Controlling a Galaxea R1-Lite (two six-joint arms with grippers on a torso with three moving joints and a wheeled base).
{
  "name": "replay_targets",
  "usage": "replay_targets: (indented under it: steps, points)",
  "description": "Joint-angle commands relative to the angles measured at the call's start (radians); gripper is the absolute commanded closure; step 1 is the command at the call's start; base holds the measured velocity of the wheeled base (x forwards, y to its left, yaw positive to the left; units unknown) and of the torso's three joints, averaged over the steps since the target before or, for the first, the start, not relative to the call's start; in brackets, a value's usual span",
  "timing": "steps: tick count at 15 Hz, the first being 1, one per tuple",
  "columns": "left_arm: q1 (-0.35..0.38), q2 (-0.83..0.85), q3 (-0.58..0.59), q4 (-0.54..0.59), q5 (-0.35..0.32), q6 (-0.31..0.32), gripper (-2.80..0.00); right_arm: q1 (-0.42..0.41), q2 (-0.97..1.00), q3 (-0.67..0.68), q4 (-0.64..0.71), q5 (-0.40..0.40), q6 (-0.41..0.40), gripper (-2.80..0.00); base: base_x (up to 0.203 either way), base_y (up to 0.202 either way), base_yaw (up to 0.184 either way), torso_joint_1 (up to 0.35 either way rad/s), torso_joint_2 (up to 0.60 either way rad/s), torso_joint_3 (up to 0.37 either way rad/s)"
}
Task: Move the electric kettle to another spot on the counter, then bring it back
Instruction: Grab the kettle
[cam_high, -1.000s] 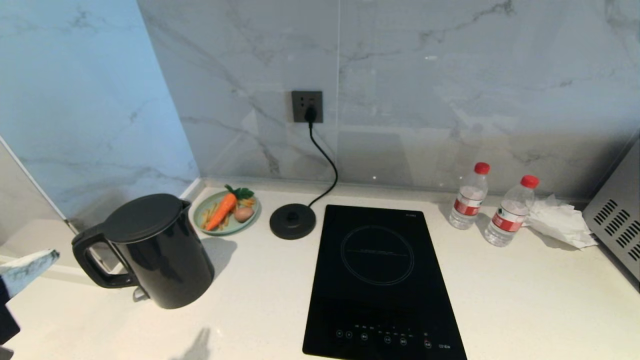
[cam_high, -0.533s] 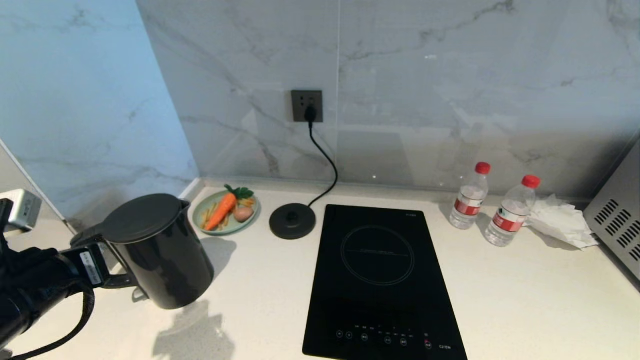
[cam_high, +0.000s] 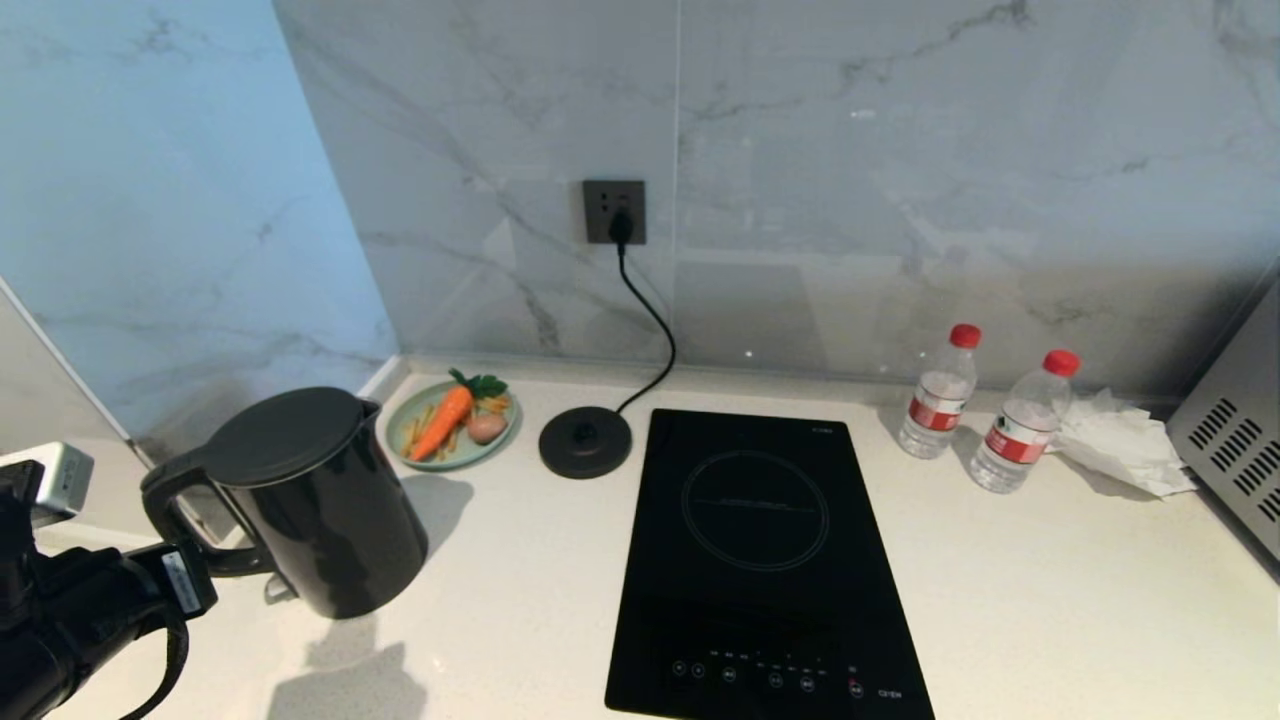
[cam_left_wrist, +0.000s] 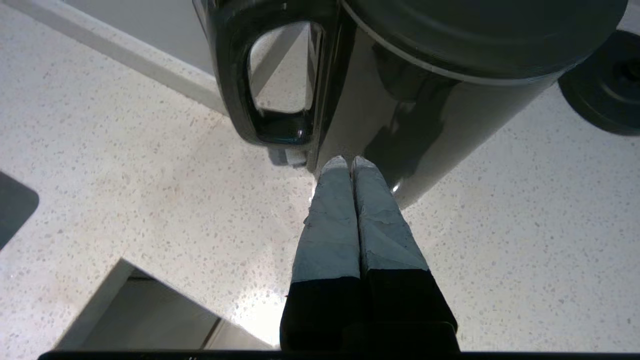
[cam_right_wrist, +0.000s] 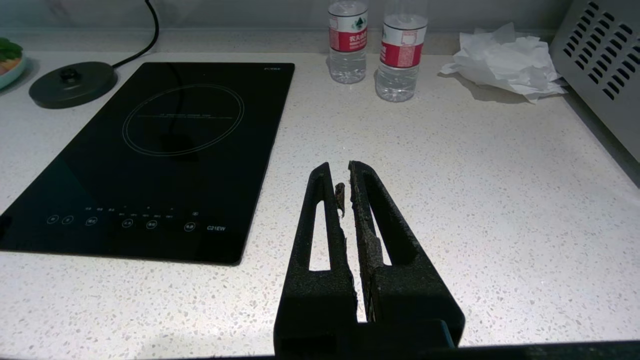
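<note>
Head view: lidded electric kettle (cam_high: 315, 500), green plate (cam_high: 407, 425) holding carrot (cam_high: 445, 420)

Grey-veined marble wall (cam_high: 900, 180) at the back, w/ a dark socket (cam_high: 614, 212) and a black plug in it. On the left a pale blue-tinted panel (cam_high: 150, 200). Far right, a metal appliance (cam_high: 1235, 440) w/ vent slots. Daylight is soft; wall tiles are glossy, some reflections.

One electric kettle (cam_high: 315, 500), one round base disc (cam_high: 586, 442) and one induction hob (cam_high: 765, 565) are in view. Two water bottles (cam_high: 938, 394) (cam_high: 1020, 424) stand near one crumpled tissue (cam_high: 1120, 442). One plate (cam_high: 452, 452) carries one carrot (cam_high: 443, 422).
</note>
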Motion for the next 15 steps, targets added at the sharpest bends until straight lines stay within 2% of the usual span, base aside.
replay_targets:
  steps: [1, 4, 5, 7, 9, 12, 15]
  points:
    - [0.002, 0.059, -0.025, -0.021, 0.001, 0.002, 0.00, 0.000, 0.000, 0.000, 0.000, 0.000, 0.000, 0.00, 0.000, 0.000, 0.000, 0.000, 0.00, 0.000]
    - [0.007, 0.141, -0.040, -0.082, 0.001, 0.025, 0.00, 0.000, 0.000, 0.000, 0.000, 0.000, -0.001, 0.00, 0.000, 0.000, 0.000, 0.000, 0.00, 0.000]
    - [0.007, 0.164, -0.037, -0.107, 0.000, 0.031, -2.80, 0.000, 0.000, 0.000, 0.000, 0.000, 0.000, 0.00, 0.000, 0.000, 0.000, 0.000, 0.00, 0.000]
    - [0.014, 0.210, -0.032, -0.146, 0.000, 0.040, -2.80, 0.000, 0.000, 0.000, 0.000, 0.000, 0.000, 0.00, 0.000, 0.000, 0.000, 0.000, 0.00, 0.000]
    - [0.071, 0.241, -0.024, -0.195, -0.009, 0.044, -2.80, 0.000, 0.000, 0.000, 0.000, 0.000, 0.000, 0.00, 0.000, 0.000, 0.000, 0.000, 0.00, 0.000]
    - [0.181, 0.262, 0.036, -0.298, -0.111, 0.092, -2.80, 0.000, 0.000, 0.000, 0.000, 0.000, -0.002, 0.00, 0.000, 0.000, 0.000, 0.000, 0.00, 0.000]
    - [0.288, 0.315, 0.029, -0.353, -0.179, 0.122, -2.80, 0.000, 0.000, 0.000, 0.000, 0.000, 0.000, 0.00, 0.000, 0.000, 0.000, 0.000, 0.00, 0.000]
